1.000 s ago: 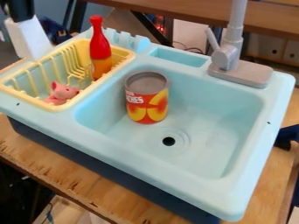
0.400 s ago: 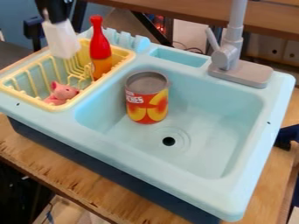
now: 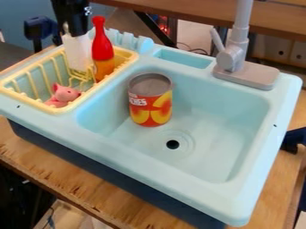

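At the upper left of the camera view, the black gripper (image 3: 73,32) hangs over the back of the yellow dish rack (image 3: 76,106). It is shut on the top of a white block-like object (image 3: 78,53), which stands nearly upright, its lower end inside the rack. Right beside this object, on its right, a red and orange bottle (image 3: 103,49) is upright in the rack. A pink pig toy (image 3: 62,94) lies at the rack's front. Inside the sink (image 3: 239,129) is a can (image 3: 150,100) with a red and yellow label, to the left of the drain.
A grey faucet (image 3: 236,58) rises from the sink's back edge, with a shallow recess (image 3: 182,58) to its left. The sink unit rests on a wooden table (image 3: 90,190). A dark blue object (image 3: 293,139) lies at the right edge.
The gripper has moved right from the upper left corner, carrying the white object, and has come down over the rack. Bottle, pig and can have kept their places.
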Motion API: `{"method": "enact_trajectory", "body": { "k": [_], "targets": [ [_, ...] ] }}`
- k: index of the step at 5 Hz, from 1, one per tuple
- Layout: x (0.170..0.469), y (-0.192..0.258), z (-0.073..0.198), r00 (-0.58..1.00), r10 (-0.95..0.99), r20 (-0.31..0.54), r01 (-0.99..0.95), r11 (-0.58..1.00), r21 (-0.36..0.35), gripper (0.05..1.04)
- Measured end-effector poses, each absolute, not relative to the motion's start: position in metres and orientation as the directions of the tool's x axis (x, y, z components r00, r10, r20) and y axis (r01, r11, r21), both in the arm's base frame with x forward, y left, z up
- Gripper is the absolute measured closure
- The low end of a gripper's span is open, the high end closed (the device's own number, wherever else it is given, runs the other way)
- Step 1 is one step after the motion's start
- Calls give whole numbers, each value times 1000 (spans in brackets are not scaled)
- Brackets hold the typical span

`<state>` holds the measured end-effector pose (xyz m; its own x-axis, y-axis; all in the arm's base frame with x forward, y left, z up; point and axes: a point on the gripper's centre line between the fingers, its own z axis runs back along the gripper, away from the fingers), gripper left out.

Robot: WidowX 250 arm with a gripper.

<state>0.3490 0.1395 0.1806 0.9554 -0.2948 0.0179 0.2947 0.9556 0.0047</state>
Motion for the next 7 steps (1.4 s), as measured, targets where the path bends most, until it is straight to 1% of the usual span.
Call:
{"method": "enact_trajectory", "body": {
  "k": [1,2,3,4,5,6,7],
  "targets": [
    [355,143,173,957,-291,-7,290,957,-16,573],
    [358,145,171,957,-289,-25,289,957,-28,498],
    [360,145,180,954,-300,-20,299,954,-22,215],
    [357,144,181,960,-281,-23,280,960,-26,72],
    [343,139,195,966,-258,-10,258,966,-7,77],
    [305,127,217,976,-204,-73,207,978,36,81],
    [272,97,222,966,-205,-158,216,975,52,81]
  ]
}}
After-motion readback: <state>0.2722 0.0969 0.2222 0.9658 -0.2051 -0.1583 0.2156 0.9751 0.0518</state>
